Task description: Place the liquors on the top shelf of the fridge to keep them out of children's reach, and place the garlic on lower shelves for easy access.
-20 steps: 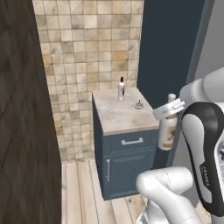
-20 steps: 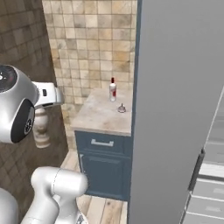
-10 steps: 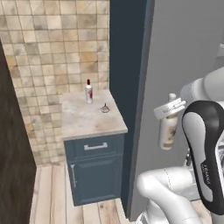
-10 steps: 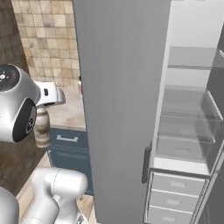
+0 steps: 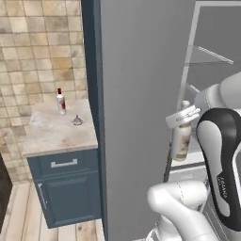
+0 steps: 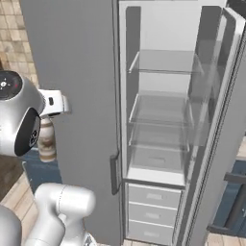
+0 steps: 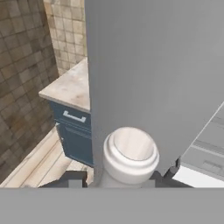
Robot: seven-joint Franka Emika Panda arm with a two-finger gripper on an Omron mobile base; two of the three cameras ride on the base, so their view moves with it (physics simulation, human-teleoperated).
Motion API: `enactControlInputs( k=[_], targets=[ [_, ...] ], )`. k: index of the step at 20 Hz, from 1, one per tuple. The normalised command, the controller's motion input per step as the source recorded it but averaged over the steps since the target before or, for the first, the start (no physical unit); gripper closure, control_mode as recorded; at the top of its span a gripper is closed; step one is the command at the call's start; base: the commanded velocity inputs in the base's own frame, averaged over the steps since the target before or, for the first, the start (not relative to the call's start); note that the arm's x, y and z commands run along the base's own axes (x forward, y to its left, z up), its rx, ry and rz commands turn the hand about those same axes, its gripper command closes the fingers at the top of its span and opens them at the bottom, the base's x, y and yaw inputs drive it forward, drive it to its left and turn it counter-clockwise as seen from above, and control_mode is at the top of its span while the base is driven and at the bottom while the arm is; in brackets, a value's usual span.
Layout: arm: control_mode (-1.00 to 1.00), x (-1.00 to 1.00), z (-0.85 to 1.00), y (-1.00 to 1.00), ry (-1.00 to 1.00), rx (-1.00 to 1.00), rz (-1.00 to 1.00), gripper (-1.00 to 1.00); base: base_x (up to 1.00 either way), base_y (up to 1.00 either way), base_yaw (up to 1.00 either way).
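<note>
Fridge (image 6: 72,72) shelves stood bare; our fingers (image 5: 181,117) grasped the brown bottle (image 5: 180,139), while white bottle (image 5: 60,102) and garlic (image 5: 77,121) remained on the desk (image 5: 52,134).

A: What does the arm (image 5: 188,212) look like?

B: It is built of glossy white, rounded shells. In the left base view a fat, curved white link bulges at the bottom, like a bent tube.

A: And the dark parts?

B: A black band (image 5: 221,155) wraps the upper link, rounded at the top, with small pale lettering low down, too small to read. In the right base view a round dark joint cap (image 6: 9,85) carries a small white mark at its centre, and a black oval panel (image 6: 30,137) sits below it.

A: Anything on the hand?

B: A white boxy block (image 6: 54,103) with one small dark dot on its side.
</note>
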Motion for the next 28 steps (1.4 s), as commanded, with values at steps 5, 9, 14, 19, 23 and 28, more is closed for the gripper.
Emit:
enactControlInputs(
  k=[5, 9, 14, 19, 23, 28],
  targets=[
    [1.00, 0.00, 0.00, 0.00, 0.00, 0.00, 0.00, 1.00, 0.06, -0.54, 0.00],
    [1.00, 0.00, 0.00, 0.00, 0.00, 0.00, 0.00, 1.00, 0.12, -0.44, 0.00],
    [1.00, 0.00, 0.00, 0.00, 0.00, 0.00, 0.00, 1.00, 0.13, -0.45, 0.00],
    [1.00, 0.00, 0.00, 0.00, 0.00, 0.00, 0.00, 1.00, 0.14, -0.39, 0.00],
    [1.00, 0.00, 0.00, 0.00, 0.00, 0.00, 0.00, 1.00, 0.17, -0.32, 0.00],
    [1.00, 0.00, 0.00, 0.00, 0.00, 0.00, 0.00, 1.00, 0.18, -0.31, -0.08]
  ],
)
